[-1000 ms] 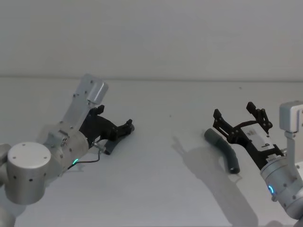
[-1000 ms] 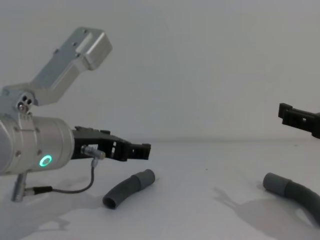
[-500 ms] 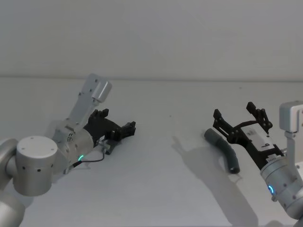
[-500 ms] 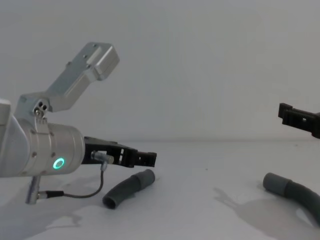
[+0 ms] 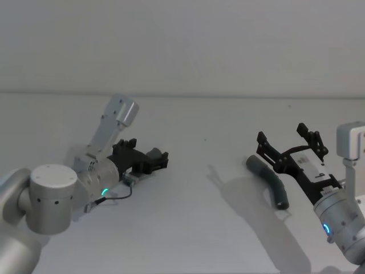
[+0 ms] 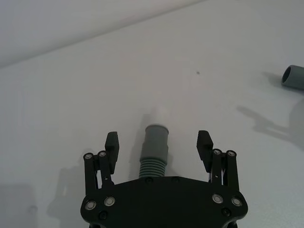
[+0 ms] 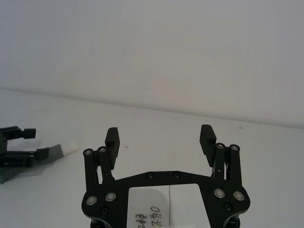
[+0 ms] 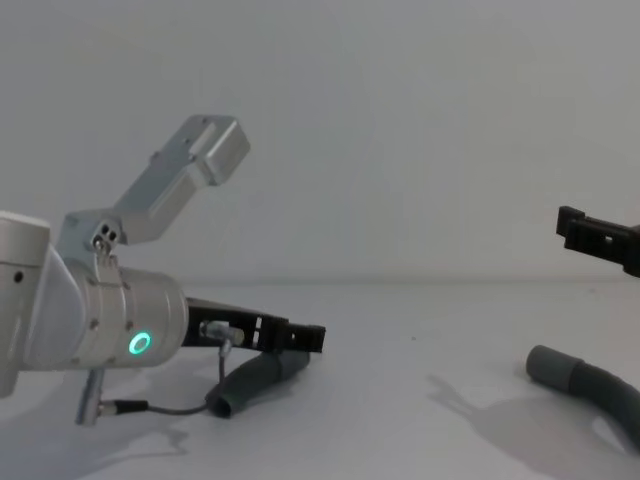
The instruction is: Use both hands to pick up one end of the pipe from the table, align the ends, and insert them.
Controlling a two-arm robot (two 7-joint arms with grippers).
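Our left end effector [image 6: 158, 140] has slid forward to straddle the short hose piece [image 6: 154, 159] on the tabletop's [image 5: 199, 234] left side, spread wide. We should close behind its cuff [image 6: 156, 137], leaving the grey tip [image 6: 159, 112] free. Our right end effector [image 5: 282, 133] hangs wide, raised near the longer piece [image 5: 273, 186].

A plain pale grey wall [image 5: 182, 45] rises well beyond the left hand [image 5: 161, 156] and the right hand [image 5: 280, 132]; a tiny dark speck [image 5: 206, 138] lies between them.
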